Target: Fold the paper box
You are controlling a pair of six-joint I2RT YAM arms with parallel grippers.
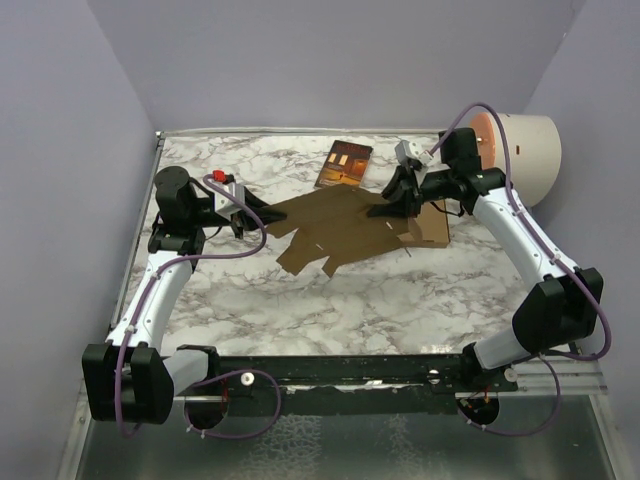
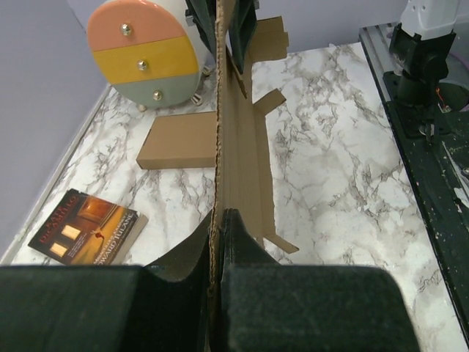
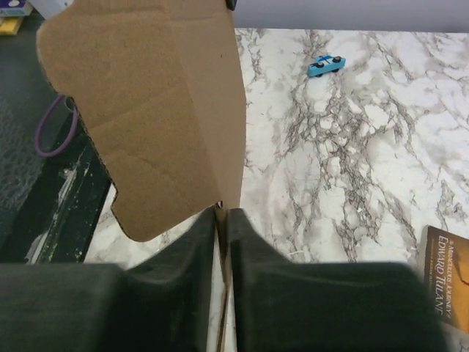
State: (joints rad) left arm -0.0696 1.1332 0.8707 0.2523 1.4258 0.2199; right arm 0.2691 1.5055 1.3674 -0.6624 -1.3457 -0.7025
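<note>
The paper box (image 1: 330,228) is a wide die-cut brown cardboard sheet with flaps and slits, held between both grippers over the middle of the table. My left gripper (image 1: 262,215) is shut on its left edge. My right gripper (image 1: 392,205) is shut on its right edge. In the left wrist view the sheet (image 2: 238,147) runs edge-on away from my shut left gripper (image 2: 218,216), with flaps sticking out to the right. In the right wrist view a flap of the sheet (image 3: 154,110) rises from my shut right gripper (image 3: 222,213).
A smaller slim brown carton (image 1: 430,228) lies under the right gripper, also in the left wrist view (image 2: 179,141). A picture-cover book (image 1: 343,164) lies at the back. A round drawer unit (image 1: 520,150) stands at the back right. A small blue toy (image 3: 325,64) lies on the marble.
</note>
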